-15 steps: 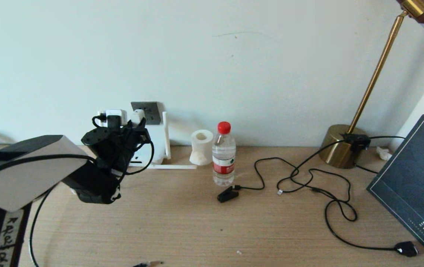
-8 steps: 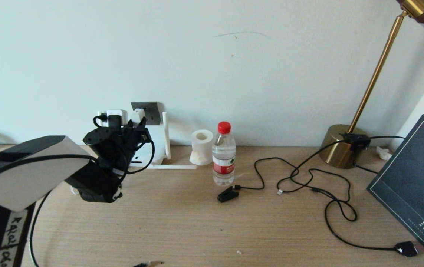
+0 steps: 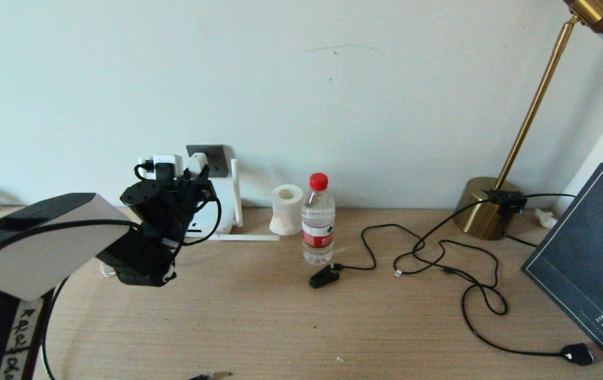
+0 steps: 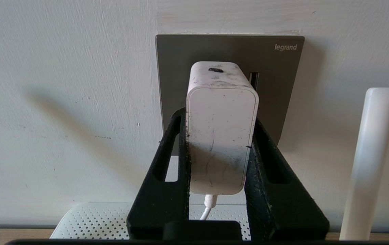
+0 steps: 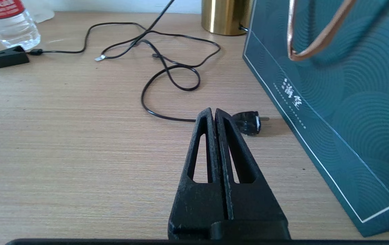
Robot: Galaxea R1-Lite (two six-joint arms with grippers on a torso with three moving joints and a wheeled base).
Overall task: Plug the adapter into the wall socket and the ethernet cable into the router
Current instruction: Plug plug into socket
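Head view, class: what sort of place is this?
Probably a home or office desk against a wall: a wooden desktop, a brass desk lamp, a wall socket and a white router with loose cables.

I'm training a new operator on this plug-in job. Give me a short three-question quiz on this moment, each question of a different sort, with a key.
1. True or false: the left gripper has its jaws shut on the adapter in front of the wall socket.
2. What stands on the desk just right of the paper roll? A) a mug B) a water bottle C) a book
3. Fill in: the right gripper hangs over the desk with its jaws ____.

Key
1. True.
2. B, the water bottle.
3. Shut, holding nothing; a black plug lies on the desk just beyond its tips.
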